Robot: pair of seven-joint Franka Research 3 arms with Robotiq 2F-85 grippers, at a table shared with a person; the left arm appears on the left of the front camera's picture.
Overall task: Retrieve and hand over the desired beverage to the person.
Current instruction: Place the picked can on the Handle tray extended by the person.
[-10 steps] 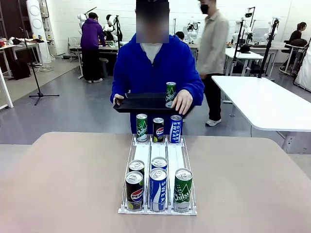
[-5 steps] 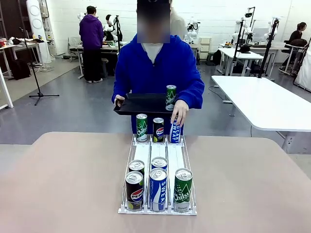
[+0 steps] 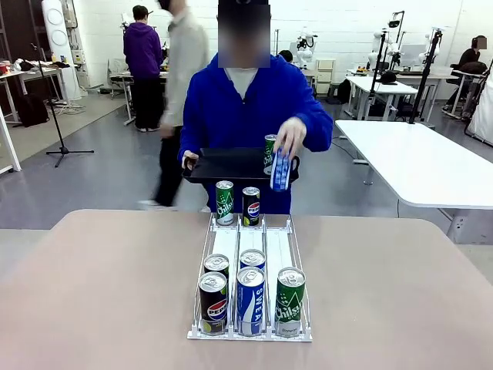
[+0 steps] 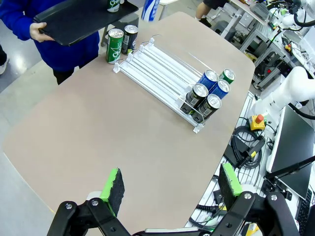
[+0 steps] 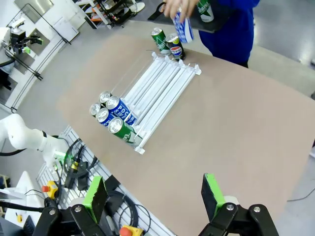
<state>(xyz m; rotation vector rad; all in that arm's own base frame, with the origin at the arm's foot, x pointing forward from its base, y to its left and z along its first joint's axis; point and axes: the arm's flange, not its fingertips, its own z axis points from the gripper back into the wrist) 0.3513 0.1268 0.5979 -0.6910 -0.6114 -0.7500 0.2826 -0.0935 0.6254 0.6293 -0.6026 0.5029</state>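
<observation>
Blue can [image 3: 280,171] in person's hand [image 3: 290,136]; tray [image 3: 223,163] close by.

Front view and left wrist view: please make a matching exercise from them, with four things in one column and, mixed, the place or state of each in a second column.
Column one:
1. tilted blue can
2. black tray
3. rack
4. left end effector

Column two:
A. lying on the table
B. open, above the table
C. gripped by a hand of the person
D. carrying a green can

Pairs: 1-C, 2-D, 3-A, 4-B
</observation>
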